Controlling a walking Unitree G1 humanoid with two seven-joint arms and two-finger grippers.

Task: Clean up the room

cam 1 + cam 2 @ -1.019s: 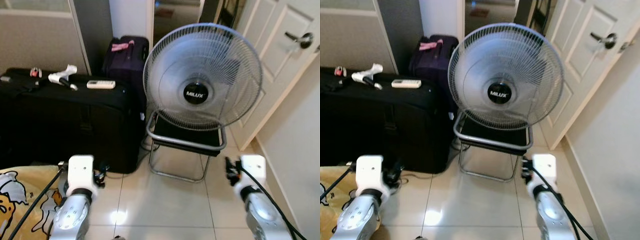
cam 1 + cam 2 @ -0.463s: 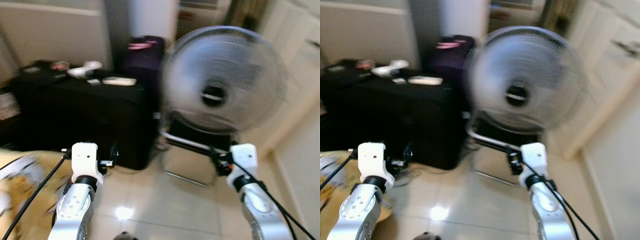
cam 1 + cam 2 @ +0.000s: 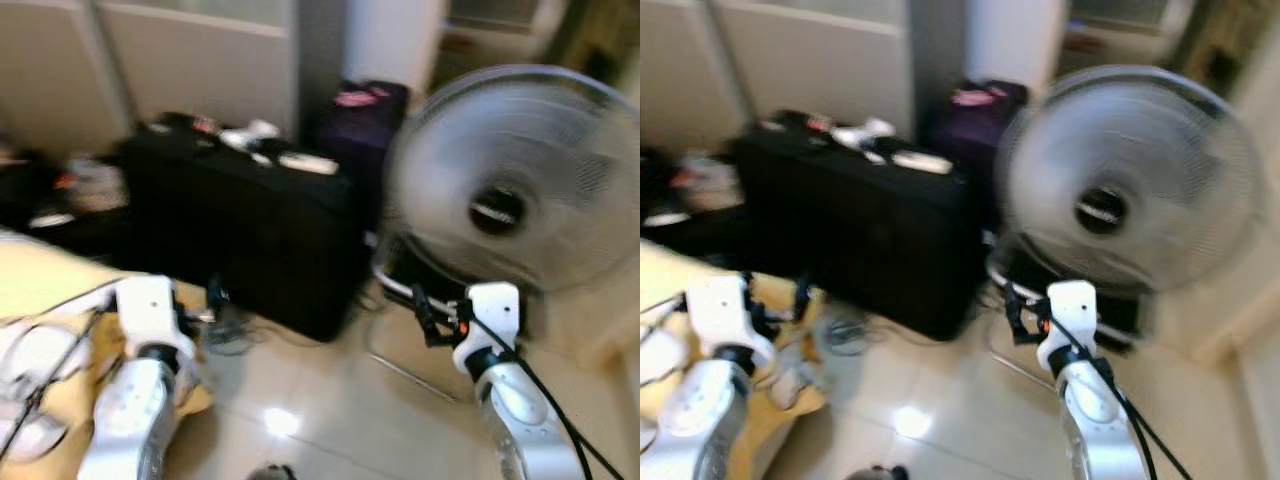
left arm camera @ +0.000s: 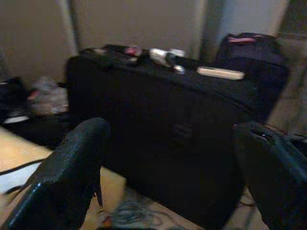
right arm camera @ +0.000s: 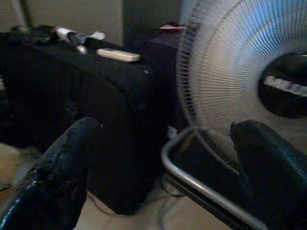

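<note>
— Tiled floor (image 3: 330, 400) is blurred. Where's the clutter?
— Remote (image 4: 220, 73) and small bits lie along the suitcase (image 3: 250, 230) top edge. Both grippers, left (image 4: 168, 177) and right (image 5: 158, 172), are spread and hold nothing.
— Risk?
— I'd say the right arm could clip the fan (image 3: 510, 180) while blurred.

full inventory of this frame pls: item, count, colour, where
large suitcase: 1, black, on the floor left of the fan
remote: 1, white, on top of the large suitcase, right end
small items: a few, white, black and red, on top of the large suitcase; too blurred to name
second suitcase: 1, dark purple with a pink tag, upright behind, by the wall
fan: 1, pale grey grille, black hub
metal frame: 1, silver tube, under the fan
cloth: 1, yellow with print, lower left
clutter: pile, mixed, floor at far left
left gripper: black fingers, open, facing the large suitcase
right gripper: black fingers, open, facing the fan
</note>
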